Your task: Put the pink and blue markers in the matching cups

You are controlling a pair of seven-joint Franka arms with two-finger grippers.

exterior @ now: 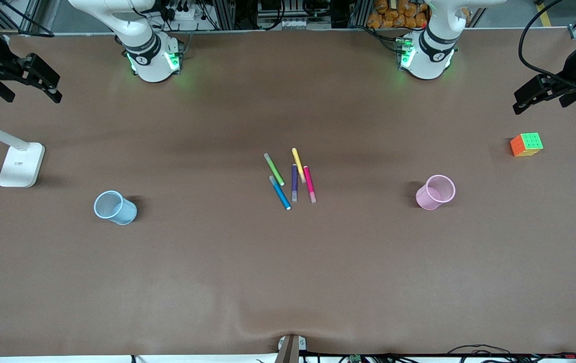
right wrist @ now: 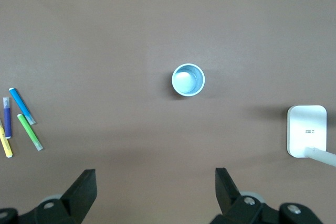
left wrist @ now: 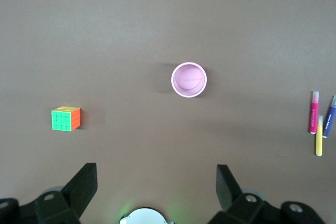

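Both tools are hanging wide open and empty: the left tool [exterior: 522,103] over the worktop's end near the round pale pink plastic cup [exterior: 436,192], the right tool [exterior: 51,88] near the round pale sky-blue cup [exterior: 114,207]. The slim magenta-pink marker [exterior: 309,184] and slim blue marker [exterior: 280,192] are lying between the cups on the smooth brown worktop [exterior: 288,272].

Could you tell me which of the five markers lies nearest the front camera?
The blue marker: its blue end reaches lowest in the front view, just past the purple and pink ones beside it.

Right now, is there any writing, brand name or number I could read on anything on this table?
None can be read.
White lamp base: small grey marks, too small to read.
Left arm's base and right arm's base: a dark band with a small round emblem on each, not legible.
Markers, both cups and the puzzle cube: no readable text shows.
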